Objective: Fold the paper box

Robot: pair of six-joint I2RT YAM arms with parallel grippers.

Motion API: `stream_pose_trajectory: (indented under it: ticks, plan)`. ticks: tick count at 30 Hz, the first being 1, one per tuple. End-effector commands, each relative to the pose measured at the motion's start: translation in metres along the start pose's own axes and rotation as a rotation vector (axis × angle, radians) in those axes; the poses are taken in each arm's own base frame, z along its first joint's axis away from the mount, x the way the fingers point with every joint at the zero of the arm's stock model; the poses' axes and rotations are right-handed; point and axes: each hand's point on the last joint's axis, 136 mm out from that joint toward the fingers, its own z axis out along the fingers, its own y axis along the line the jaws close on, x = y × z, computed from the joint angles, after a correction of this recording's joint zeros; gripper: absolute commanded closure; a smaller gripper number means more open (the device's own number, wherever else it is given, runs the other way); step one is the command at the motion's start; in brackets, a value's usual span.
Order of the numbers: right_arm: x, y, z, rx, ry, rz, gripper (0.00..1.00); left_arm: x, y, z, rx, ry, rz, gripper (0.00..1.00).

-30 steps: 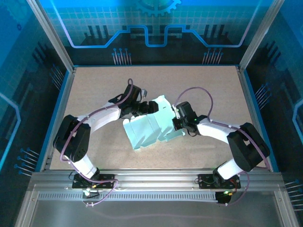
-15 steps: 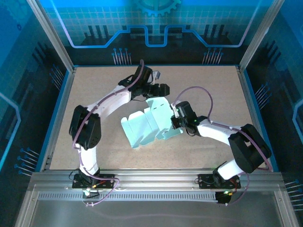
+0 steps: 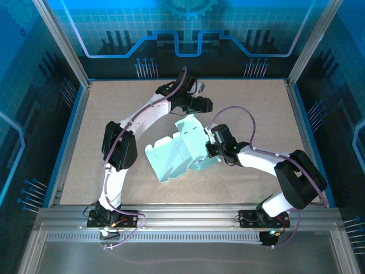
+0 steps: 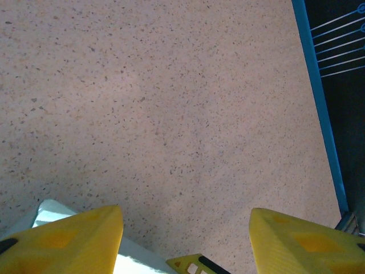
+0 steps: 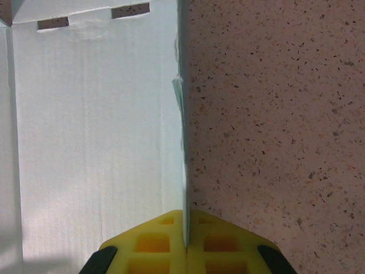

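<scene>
L arm (image 3: 142, 117) outstretched, L gripper (image 4: 185, 228) agape; R gripper (image 5: 185, 228) tight on paper box (image 3: 177, 151) edge.

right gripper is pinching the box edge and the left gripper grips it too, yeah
Half right. The left gripper grips nothing: the left wrist view shows its jaws open over the table. The right gripper does pinch the box edge.
</scene>
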Motion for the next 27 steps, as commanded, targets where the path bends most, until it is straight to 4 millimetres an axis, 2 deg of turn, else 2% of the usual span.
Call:
stream_pose_trajectory:
  ticks: [1,12,21,27]
  plan:
    - [-0.008,0.0,-0.003,0.021,-0.036,-0.028,1.0,0.021,0.011,0.016,-0.028,0.109,0.006,0.39]
    - [-0.008,-0.004,-0.001,0.048,-0.026,-0.036,1.0,0.052,0.022,0.021,-0.081,0.207,0.021,0.49]
    - [-0.015,-0.005,-0.002,0.053,-0.038,-0.053,1.0,0.065,0.01,0.026,-0.05,0.216,-0.016,0.52]
    - [-0.019,-0.005,-0.004,0.054,-0.048,-0.06,1.0,0.069,0.013,0.03,-0.061,0.208,-0.072,0.59]
